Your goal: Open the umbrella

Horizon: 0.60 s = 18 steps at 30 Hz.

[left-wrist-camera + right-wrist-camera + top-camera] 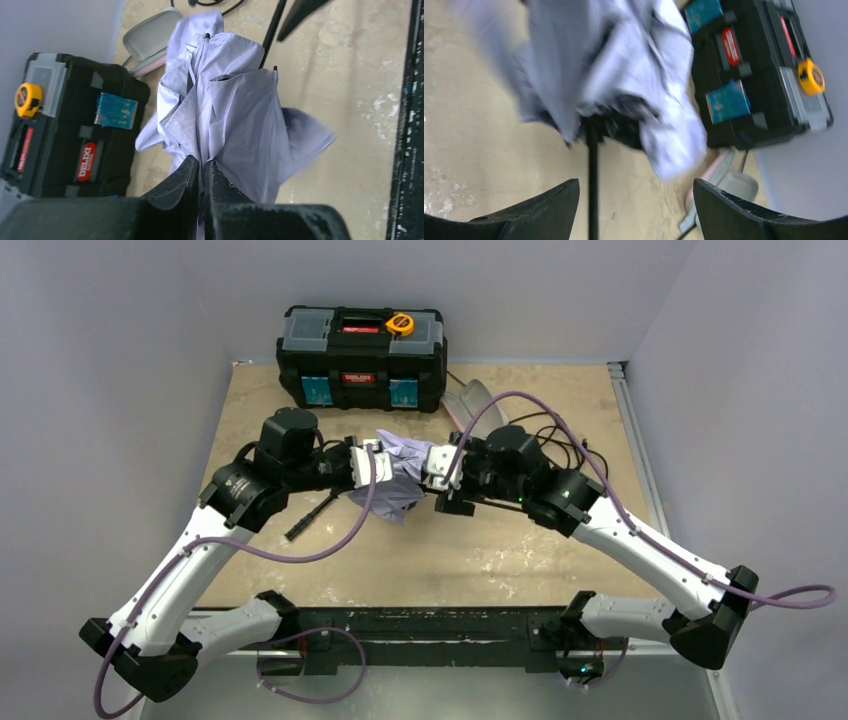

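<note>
The umbrella [400,475] is over the middle of the desk [480,550], btwn the two wrists and near the black toolbox [362,358] — canopy bunched, not spread. Long axis approx left-right: left fingers [187,177] clenched on a fabric fold; shaft [592,190] points toward the right fingers [729,210] — spread wide, grasping nothing.

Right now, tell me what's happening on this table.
A robot is working on a compact folding umbrella of pale lavender fabric. Its left gripper is shut on a fold of that fabric. Its right gripper is open, with the thin black shaft in front of it, not gripped. The canopy is bunched, not spread. A black plastic toolbox sits behind, untouched.
</note>
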Motion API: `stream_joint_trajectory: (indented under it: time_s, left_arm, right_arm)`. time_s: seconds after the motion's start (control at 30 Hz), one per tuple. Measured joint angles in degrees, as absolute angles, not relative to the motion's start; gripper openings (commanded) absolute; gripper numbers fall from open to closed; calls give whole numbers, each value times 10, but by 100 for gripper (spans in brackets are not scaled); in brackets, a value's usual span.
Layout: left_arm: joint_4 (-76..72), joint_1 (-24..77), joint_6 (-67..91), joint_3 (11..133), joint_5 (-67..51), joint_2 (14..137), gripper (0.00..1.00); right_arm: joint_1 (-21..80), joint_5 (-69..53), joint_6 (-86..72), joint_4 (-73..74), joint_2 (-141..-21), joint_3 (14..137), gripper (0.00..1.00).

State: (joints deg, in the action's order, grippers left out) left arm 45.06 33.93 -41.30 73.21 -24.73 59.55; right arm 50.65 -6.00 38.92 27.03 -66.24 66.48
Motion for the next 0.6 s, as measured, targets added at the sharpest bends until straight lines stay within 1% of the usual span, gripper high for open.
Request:
stream_joint_trajectory:
  time_s: [0.07, 0.2, 0.4, 0.47, 0.6]
  left_arm:
    - [449, 332, -429, 732, -241, 590, 0]
    - [443, 329, -453, 732, -232, 586, 0]
    - [432, 326, -457, 732, -232, 586, 0]
    - [430, 325, -461, 732, -233, 585, 0]
    - [429, 320, -470, 732, -239, 581, 0]
  right_arm:
    - [472, -75, 366, 287, -664, 678, 78]
    - [416, -87, 339, 323, -667, 682, 81]
    - [417, -137, 301, 330, -680, 626, 85]
    - [417, -145, 286, 314, -681, 599, 84]
    - [417, -162, 277, 251, -678, 530, 78]
